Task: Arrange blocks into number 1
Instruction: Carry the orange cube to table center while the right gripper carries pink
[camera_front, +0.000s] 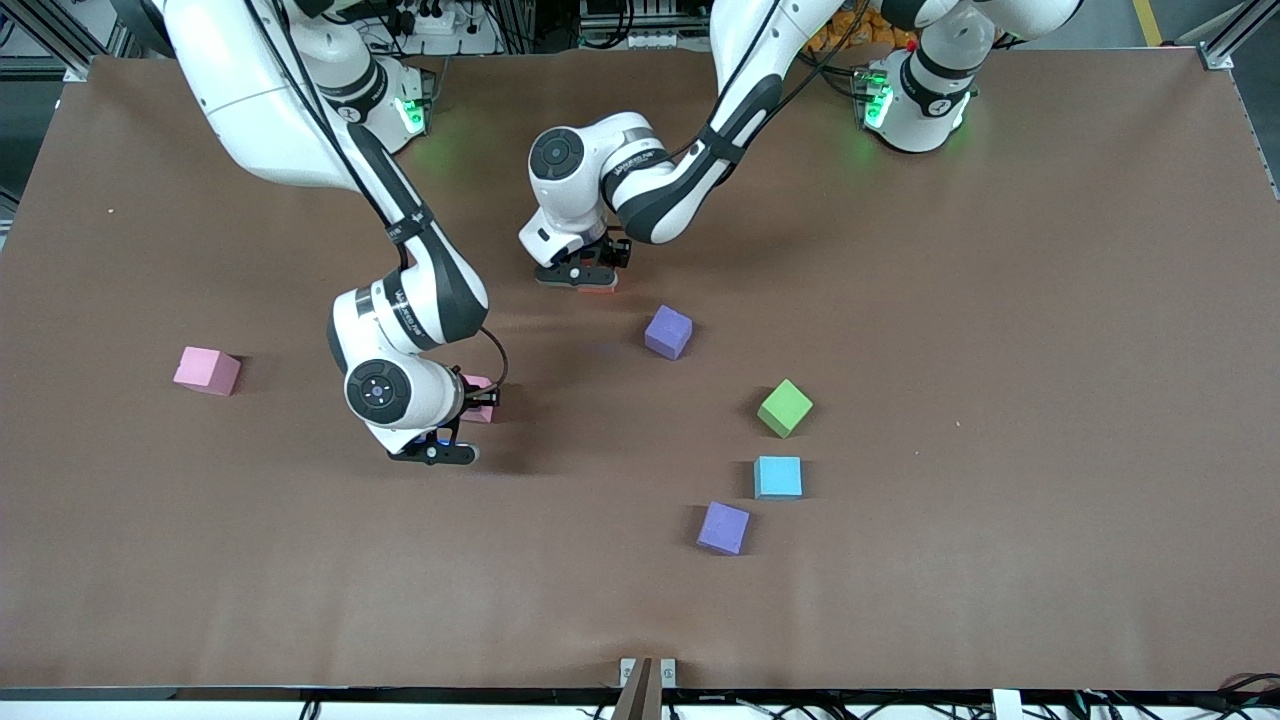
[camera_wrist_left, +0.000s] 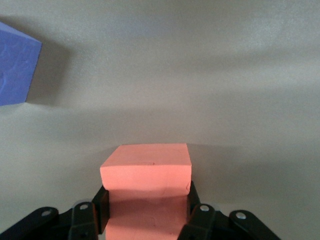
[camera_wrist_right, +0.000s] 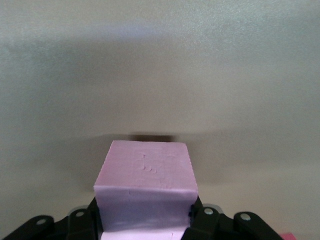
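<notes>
The left pincer is low over the middle of the desk, toward the edge where the arm bases stand. Its fingers are pressed onto the two sides of an orange-red block, pinching it; in the front view only a sliver of that block shows beneath the pincer.

The right pincer is low over the desk toward the right arm's end, about midway between the base edge and the front edge. In the right wrist view it is closing on a pink block between its fingers; this block is partly hidden under the wrist in the front view.

A second pink block lies alone well toward the right arm's end of the desk. A purple block sits near the left pincer, nearer to the front camera than it; the left wrist view shows it at the frame edge. Nearer still to the camera lie a green block, turned corner-on, then a light blue block close to it, and another purple block just beside the light blue one, closest of all to the front edge.
</notes>
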